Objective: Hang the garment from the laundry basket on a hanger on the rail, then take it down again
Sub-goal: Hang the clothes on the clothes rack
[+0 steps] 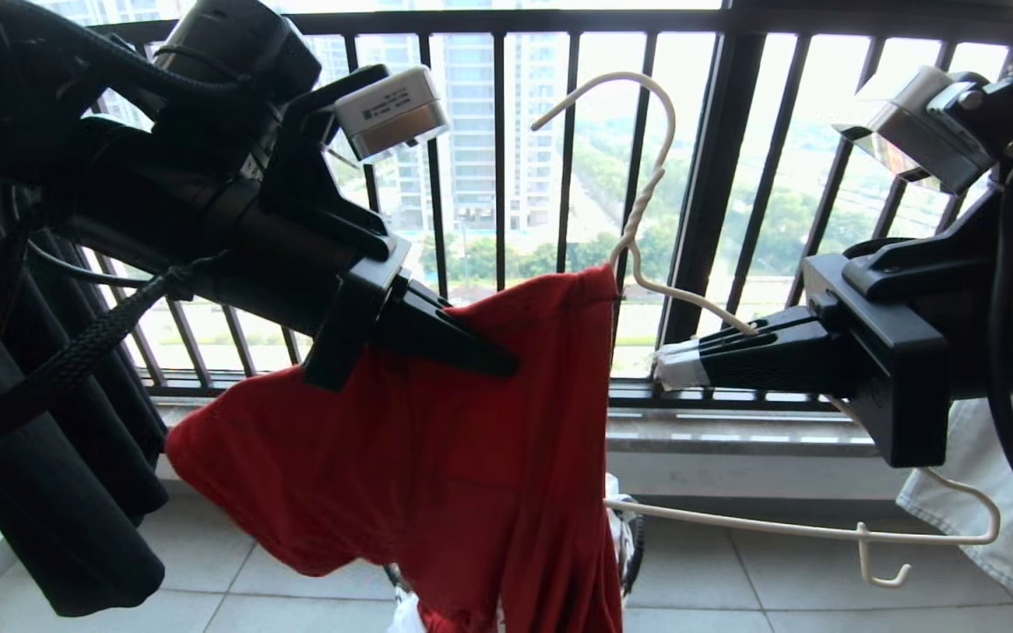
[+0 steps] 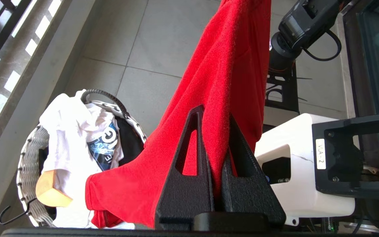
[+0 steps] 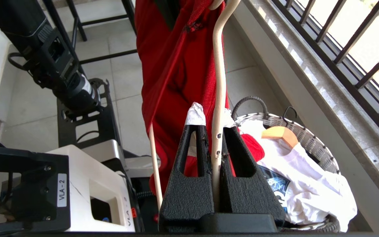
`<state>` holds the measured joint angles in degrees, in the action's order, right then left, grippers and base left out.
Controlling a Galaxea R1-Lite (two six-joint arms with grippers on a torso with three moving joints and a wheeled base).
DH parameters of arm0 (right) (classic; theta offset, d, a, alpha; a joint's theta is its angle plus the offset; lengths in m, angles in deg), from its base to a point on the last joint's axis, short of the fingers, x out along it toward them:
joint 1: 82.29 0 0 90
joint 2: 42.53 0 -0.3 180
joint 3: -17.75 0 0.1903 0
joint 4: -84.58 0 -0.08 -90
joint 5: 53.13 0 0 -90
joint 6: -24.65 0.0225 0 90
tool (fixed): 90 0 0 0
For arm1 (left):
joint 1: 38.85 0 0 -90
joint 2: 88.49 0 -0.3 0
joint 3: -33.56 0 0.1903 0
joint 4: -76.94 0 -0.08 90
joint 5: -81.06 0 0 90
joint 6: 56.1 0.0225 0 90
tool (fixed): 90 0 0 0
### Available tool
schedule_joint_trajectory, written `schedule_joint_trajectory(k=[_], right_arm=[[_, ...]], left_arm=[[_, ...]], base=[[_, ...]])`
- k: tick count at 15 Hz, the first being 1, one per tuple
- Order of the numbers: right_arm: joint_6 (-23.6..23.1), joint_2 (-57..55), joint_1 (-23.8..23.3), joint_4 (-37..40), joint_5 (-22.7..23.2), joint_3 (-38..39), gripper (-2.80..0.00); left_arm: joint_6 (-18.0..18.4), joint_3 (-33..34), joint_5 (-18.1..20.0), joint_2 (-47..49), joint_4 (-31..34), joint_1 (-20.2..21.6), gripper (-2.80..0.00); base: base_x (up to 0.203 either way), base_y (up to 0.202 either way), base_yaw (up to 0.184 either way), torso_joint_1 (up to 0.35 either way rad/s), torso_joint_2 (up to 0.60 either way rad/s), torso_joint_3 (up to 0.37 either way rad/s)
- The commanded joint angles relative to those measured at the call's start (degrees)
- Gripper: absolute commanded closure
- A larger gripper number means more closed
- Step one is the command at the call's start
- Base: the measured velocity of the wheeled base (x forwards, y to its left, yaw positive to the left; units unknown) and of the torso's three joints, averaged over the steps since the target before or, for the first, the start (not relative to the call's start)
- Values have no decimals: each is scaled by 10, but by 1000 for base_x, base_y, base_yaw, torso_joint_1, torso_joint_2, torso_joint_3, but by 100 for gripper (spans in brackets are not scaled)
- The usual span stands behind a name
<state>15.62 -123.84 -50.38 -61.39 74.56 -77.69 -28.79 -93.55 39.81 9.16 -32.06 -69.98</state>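
Note:
The red garment [image 1: 436, 466] hangs over the left half of the cream-white wire hanger [image 1: 638, 220]. The hanger's right arm and lower bar are bare. My left gripper [image 1: 506, 365] comes in from the left and is shut on a fold of the garment [image 2: 229, 59], which passes between its fingers [image 2: 215, 112]. My right gripper [image 1: 660, 369] reaches in from the right. It is shut on the hanger's wire [image 3: 219, 72] behind its tape-wrapped tips [image 3: 213, 118], beside the red cloth [image 3: 173, 65]. The laundry basket [image 2: 28, 158] stands on the floor below. The rail is out of view.
The black balcony railing [image 1: 717, 176] stands close behind the hanger. A black garment [image 1: 49, 457] hangs at the left and a white one [image 1: 999, 492] at the right. The basket [image 3: 311, 141] holds a white printed garment [image 2: 77, 131] and a wooden hanger [image 2: 49, 191].

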Motion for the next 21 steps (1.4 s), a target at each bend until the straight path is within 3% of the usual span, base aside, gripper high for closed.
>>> schedule_joint_trajectory(k=[1,3,4,10,13,16,18,20,21], right_arm=[[-1,-9,-3,1,3,0,0],[-1,-11,-3,1,3,0,0],[-1,-11,-3,1,3,1,-280],[10,-3,-20,3,-4,-2,-280],[11,19,-81,12,-4,1,-280],[15,55,-160,85,3,0,-280],[90,79,-197,100,13,-1,-280],[133,101,-241,107,19,1,-280],[140,122,-252,117,19,13,0]], left_arm=[[0,-1,0,-2,1,0,0],[-1,-1,1,-4,1,0,0],[-1,-1,1,-5,1,0,0],[-2,-3,-1,-13,-1,1,0],[-16,-2,-23,-25,-1,1,0],[-50,-3,-29,-38,-2,7,0],[-87,-5,-29,-52,-5,9,0],[-112,-4,-29,-62,-5,23,0],[-131,-4,-28,-68,-5,33,0]], base=[[0,0,0,0,0,0],[0,0,0,0,0,0],[0,0,0,0,0,0],[0,0,0,0,0,0],[0,0,0,0,0,0],[0,0,0,0,0,0],[0,0,0,0,0,0],[0,0,0,0,0,0],[0,0,0,0,0,0]])
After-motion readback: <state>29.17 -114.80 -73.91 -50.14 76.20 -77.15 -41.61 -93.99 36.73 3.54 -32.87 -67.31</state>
